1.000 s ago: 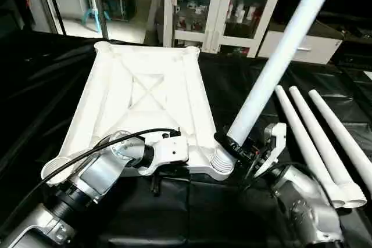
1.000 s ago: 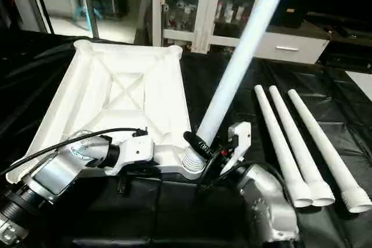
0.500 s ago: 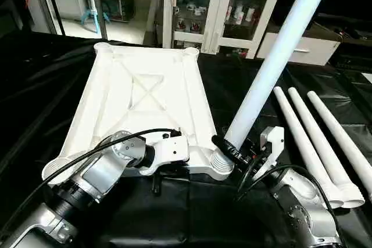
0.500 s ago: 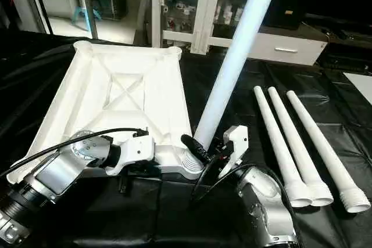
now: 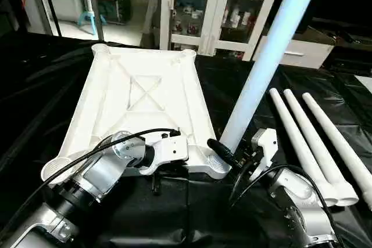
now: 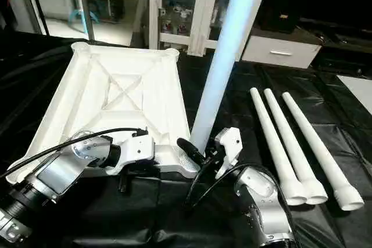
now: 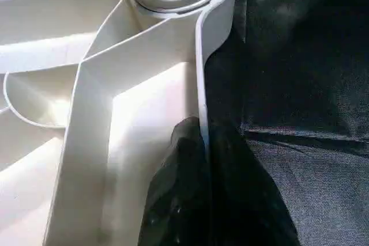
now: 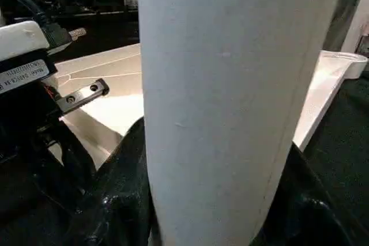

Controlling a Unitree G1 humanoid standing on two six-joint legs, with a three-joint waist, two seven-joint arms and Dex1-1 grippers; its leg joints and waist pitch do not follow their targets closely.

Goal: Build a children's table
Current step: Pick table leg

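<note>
While the tabletop [image 5: 145,108] lies ribs-up on the black counter [image 5: 46,85], right end effector [image 5: 232,154] grips a near-upright leg [image 5: 264,65] at its near-right corner socket, three spare legs [image 6: 290,137] alongside, left wrist view, left end effector [image 7: 204,159] pinching the rim, right wrist view, fingers [image 8: 124,165] hugging the tube

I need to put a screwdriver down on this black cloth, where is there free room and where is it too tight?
Free: the black cloth between the tabletop and the three spare legs, beyond the upright leg. Also the cloth left of the tabletop. Crowded: the near edge, where the left gripper pinches the rim and the right gripper holds the leg at its corner socket.
</note>
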